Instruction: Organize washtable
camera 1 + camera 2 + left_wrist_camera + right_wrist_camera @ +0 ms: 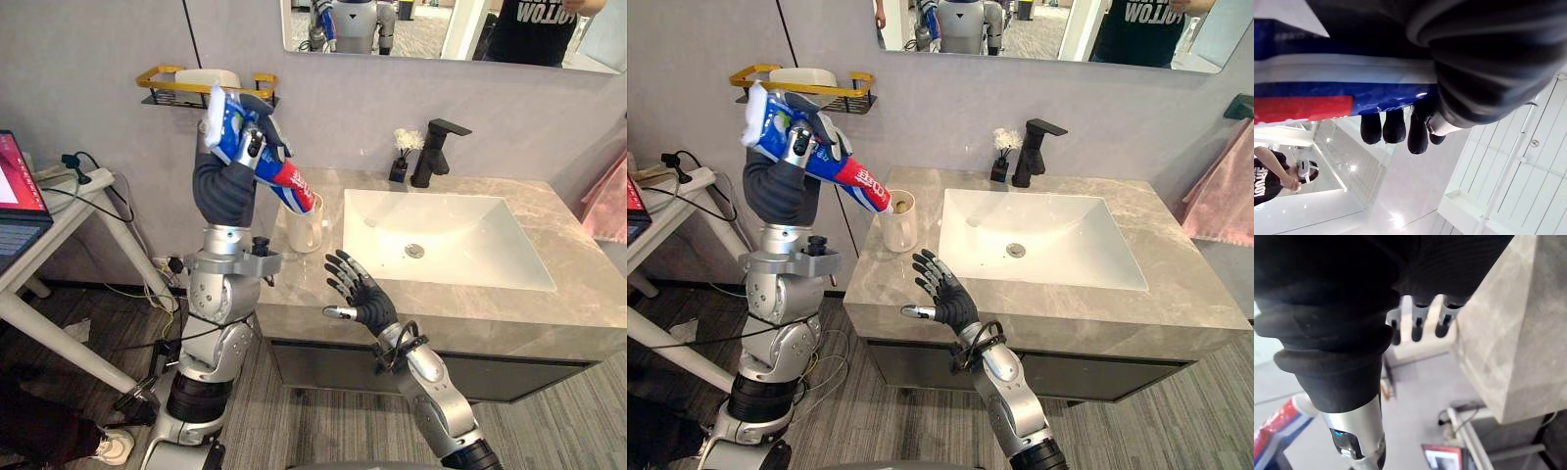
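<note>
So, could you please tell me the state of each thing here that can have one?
cup: upright on the counter.
toothpaste tube: held up, tilted, lower end at the cup's mouth.
left hand: shut on the toothpaste tube.
right hand: open, fingers spread, over the counter's front edge.
faucet: no water running.
sink: empty.
laptop: open, screen lit.

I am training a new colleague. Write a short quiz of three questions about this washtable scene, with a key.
1. What is the left robot hand shut on?
A) tube
B) faucet
C) vase
2. True or false: the right robot hand lies flat in the sink.
3. Fill in: the tube's red end points down toward the white ____.
Key: 1 A; 2 false, it hovers open above the front of the counter; 3 cup.
</note>
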Controlling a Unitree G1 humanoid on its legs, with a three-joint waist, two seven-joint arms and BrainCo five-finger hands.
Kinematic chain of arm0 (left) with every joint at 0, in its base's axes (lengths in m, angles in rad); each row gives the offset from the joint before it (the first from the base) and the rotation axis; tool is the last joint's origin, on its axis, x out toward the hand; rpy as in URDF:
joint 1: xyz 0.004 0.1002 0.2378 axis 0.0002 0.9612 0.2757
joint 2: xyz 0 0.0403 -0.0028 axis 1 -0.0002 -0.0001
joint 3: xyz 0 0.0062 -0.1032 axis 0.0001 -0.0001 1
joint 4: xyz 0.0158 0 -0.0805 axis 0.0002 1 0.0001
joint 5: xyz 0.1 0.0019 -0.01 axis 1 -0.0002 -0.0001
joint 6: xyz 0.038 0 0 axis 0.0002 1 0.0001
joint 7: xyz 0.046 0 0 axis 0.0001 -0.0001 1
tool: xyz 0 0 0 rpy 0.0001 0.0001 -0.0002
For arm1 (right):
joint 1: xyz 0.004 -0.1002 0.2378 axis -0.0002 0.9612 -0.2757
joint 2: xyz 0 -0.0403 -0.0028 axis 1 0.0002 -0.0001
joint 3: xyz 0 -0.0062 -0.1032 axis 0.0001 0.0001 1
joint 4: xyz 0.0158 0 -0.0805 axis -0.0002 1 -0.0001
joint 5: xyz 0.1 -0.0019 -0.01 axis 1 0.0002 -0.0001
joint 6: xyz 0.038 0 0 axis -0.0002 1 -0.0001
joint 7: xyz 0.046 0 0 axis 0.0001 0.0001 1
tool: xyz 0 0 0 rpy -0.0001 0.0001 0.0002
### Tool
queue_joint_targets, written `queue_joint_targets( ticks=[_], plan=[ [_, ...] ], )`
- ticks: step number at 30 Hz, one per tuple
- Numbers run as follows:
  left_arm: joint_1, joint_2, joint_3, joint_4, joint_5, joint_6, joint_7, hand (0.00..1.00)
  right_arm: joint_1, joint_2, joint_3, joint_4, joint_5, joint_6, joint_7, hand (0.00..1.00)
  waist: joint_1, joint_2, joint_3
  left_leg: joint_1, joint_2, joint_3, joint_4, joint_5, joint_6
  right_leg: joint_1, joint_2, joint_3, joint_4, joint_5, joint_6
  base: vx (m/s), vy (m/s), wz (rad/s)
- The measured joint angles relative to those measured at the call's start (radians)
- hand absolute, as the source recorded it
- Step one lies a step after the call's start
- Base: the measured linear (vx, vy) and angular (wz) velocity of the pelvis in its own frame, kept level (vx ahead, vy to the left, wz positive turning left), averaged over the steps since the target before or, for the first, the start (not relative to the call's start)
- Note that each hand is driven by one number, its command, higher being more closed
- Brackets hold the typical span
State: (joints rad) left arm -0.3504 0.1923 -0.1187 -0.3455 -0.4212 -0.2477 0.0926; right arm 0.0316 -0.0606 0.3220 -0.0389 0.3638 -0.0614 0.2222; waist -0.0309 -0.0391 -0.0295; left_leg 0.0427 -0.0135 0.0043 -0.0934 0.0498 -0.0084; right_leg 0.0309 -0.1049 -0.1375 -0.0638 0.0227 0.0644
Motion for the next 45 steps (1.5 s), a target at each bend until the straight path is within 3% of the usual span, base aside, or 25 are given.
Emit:
queue_joint_targets(
  ticks=[11,17,21,33,45],
  plan=[
    [-0.311,0.131,0.056,0.321,0.080,0.011,0.089,1.00,0.021,-0.003,-0.006,0.000,0.016,-0.002,0.000,0.00,-0.011,0.013,0.004,-0.025,0.002,0.022,0.000,-0.001,0.000,-0.032,0.010,0.022,-0.008,0.021,-0.002,0.00,-0.003,-0.06],
    [-0.354,0.171,0.093,0.409,0.079,0.017,0.133,1.00,0.073,-0.003,-0.051,-0.008,0.049,-0.011,-0.005,0.00,-0.023,0.021,0.011,-0.035,0.013,0.051,0.000,-0.007,-0.004,-0.058,0.022,0.057,-0.010,0.027,-0.007,-0.02,-0.013,-0.18],
    [-0.409,0.175,0.101,0.436,0.080,0.022,0.154,1.00,0.093,-0.004,-0.074,-0.024,0.056,-0.020,-0.023,0.00,-0.041,0.027,0.023,-0.039,0.017,0.058,0.000,-0.008,-0.006,-0.067,0.027,0.067,-0.011,0.028,-0.008,-0.01,-0.013,-0.08],
    [-0.459,0.175,0.102,0.505,0.101,0.025,0.178,1.00,0.095,-0.013,-0.070,-0.064,0.058,-0.045,-0.027,0.00,-0.043,0.029,0.068,-0.062,0.033,0.081,0.000,-0.014,-0.011,-0.091,0.033,0.092,-0.034,0.046,-0.016,-0.01,-0.008,-0.07],
    [-0.455,0.163,0.099,0.555,0.119,0.046,0.174,1.00,0.115,-0.032,-0.077,-0.105,0.058,-0.051,-0.026,0.00,-0.062,0.001,0.102,-0.066,0.030,0.077,0.001,-0.014,-0.010,-0.085,0.033,0.087,-0.034,0.054,-0.009,0.00,0.000,0.01]
  ],
)
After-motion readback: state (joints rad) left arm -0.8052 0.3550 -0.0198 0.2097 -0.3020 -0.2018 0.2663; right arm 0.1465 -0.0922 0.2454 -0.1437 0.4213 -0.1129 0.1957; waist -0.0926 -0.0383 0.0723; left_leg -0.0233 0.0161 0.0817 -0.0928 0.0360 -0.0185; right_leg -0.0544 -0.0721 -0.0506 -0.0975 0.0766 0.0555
